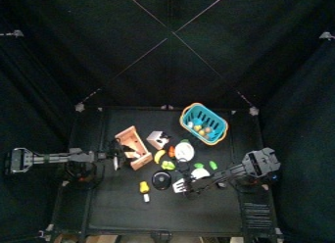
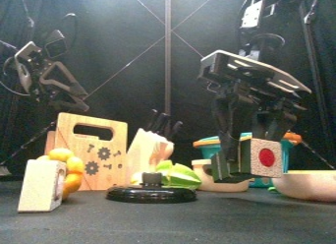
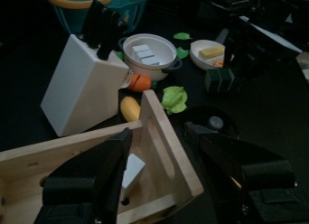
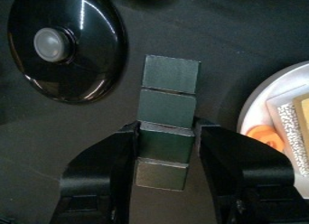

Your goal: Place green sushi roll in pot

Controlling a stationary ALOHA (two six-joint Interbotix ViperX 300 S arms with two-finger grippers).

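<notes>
The green sushi roll [image 4: 169, 101] is a dark green wrapped block; its white end with a red dot shows in the front view [image 2: 264, 155]. My right gripper [image 4: 163, 164] is shut on it, low over the table at the front right [image 1: 197, 181], also seen in the front view [image 2: 260, 140]. The white round pot [image 3: 151, 51] stands behind it near the table's middle [image 1: 183, 151]. My left gripper [image 3: 169, 187] is open and empty above the wooden rack [image 3: 108, 164], at the table's left [image 1: 98, 169].
A black lid [image 4: 67, 47] lies on the table beside the roll [image 2: 151, 194]. A white bowl [image 4: 287, 92] with food pieces is on its other side. A knife block [image 3: 85, 79], a blue basket [image 1: 203, 120] and a green leaf [image 3: 178, 98] stand around.
</notes>
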